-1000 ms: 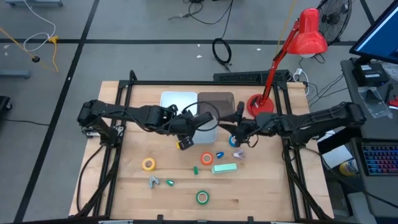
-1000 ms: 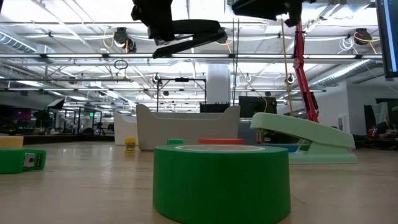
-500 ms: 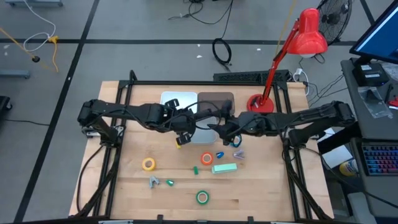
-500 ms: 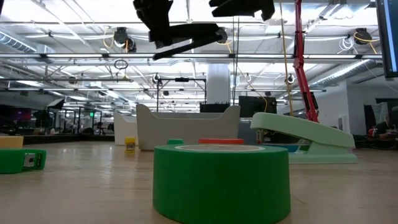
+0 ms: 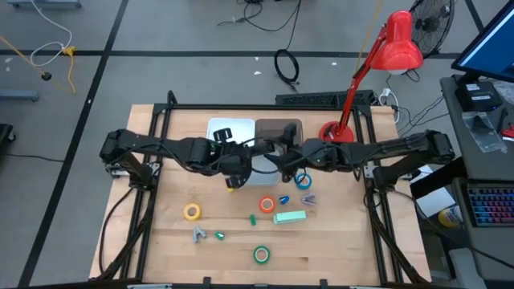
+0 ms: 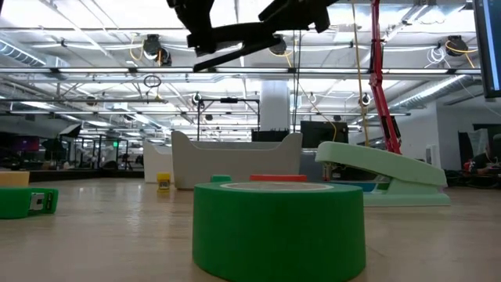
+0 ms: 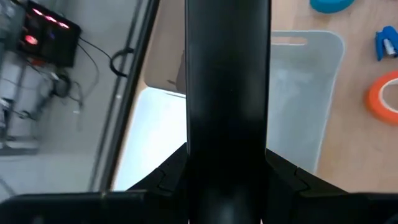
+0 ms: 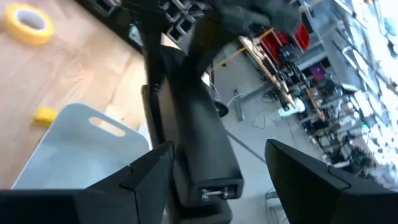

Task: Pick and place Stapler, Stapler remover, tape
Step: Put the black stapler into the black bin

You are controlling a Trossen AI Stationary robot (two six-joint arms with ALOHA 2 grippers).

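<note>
The right gripper point(image 5: 283, 157) has swung over the brown tray point(image 5: 261, 170).

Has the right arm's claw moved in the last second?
Yes. The right gripper slid leftward, away from the red lamp, and now hangs over the trays.

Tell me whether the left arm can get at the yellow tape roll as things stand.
Probably yes. The yellow tape roll lies alone on bare wood on the left arm's side, nothing over it; the left gripper hangs above the trays.
</note>
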